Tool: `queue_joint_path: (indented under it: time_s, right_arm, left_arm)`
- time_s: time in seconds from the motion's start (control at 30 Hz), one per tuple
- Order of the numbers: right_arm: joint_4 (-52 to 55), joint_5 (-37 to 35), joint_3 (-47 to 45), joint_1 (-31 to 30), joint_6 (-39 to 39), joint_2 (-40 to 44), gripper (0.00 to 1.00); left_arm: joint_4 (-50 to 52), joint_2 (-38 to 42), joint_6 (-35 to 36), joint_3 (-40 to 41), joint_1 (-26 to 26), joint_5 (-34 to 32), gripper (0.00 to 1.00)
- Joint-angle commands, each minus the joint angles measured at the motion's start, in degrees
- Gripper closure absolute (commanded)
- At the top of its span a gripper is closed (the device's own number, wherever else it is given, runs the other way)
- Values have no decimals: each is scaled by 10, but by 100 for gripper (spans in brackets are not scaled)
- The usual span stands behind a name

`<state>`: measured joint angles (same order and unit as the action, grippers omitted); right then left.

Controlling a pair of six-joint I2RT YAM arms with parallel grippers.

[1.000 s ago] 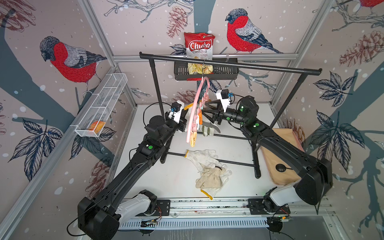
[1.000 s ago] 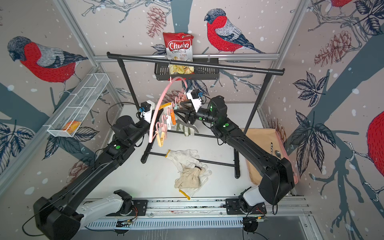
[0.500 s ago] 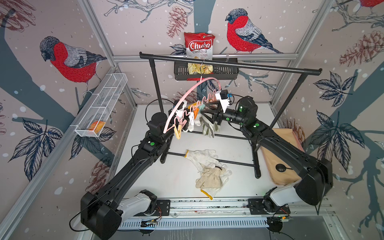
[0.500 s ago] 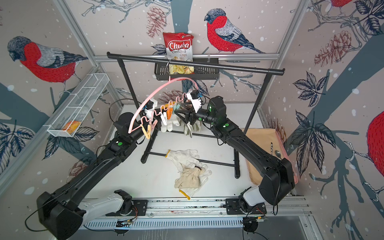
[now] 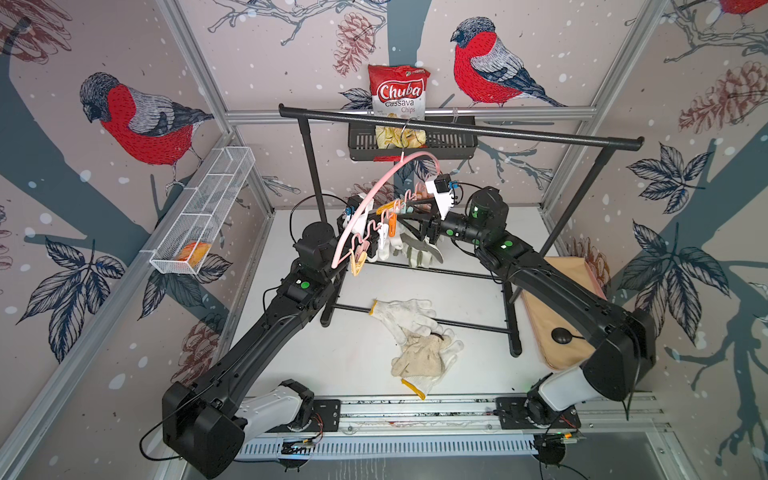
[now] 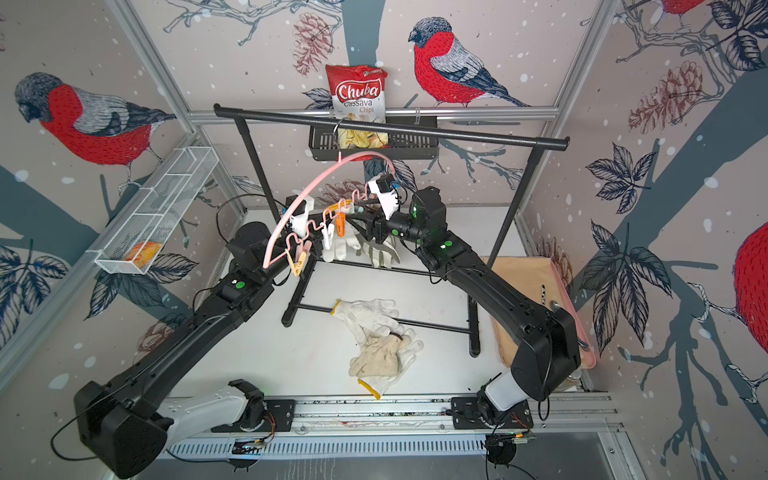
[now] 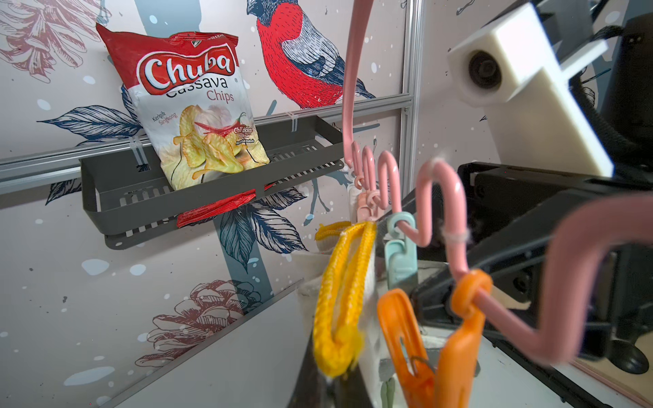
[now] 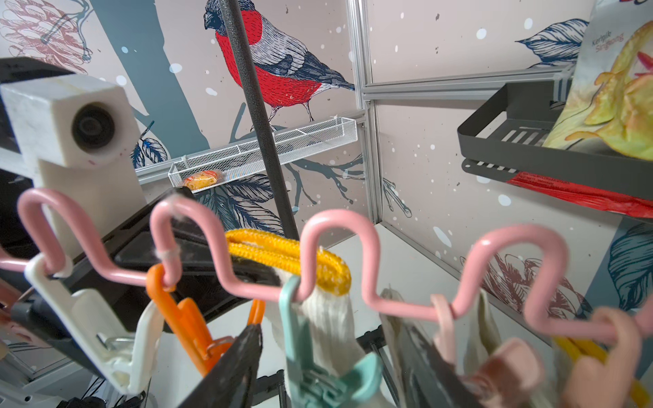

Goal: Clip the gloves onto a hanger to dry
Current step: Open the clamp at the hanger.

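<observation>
With my left gripper [image 8: 247, 272] clenched on the knitted glove [image 8: 328, 318], I should steady its cuff inside the teal peg [image 8: 300, 353] between my right gripper [image 8: 332, 339]'s parted jaws, though I cannot tell whether they press it.

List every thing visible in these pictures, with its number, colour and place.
hanger: one, pink, hooked on the rack
pegs: several, pastel, along the hanger
gloves: several, whitish, at the hanger; more piled on the table
rack: one, black, on the table
chips bag: one, red and white, in the black shelf
wire basket: one, white, side wall
pad: one, tan, table edge
left claw: one, black, shut, seemingly on a glove
right claw: one, black, open around the teal peg
</observation>
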<state>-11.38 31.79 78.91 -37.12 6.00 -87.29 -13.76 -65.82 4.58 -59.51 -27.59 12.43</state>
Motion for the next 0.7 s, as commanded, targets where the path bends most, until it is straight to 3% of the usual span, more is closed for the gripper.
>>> queue_joint_path:
  time_s: [0.0, 0.67]
  right_arm:
    - [-4, -3, 5, -1, -3, -3, 39]
    - [-17, 16, 25, 3, 9, -27, 70]
  left_arm:
    - [-18, 0, 4, -6, 2, 9, 100]
    - [-14, 2, 14, -1, 1, 6, 100]
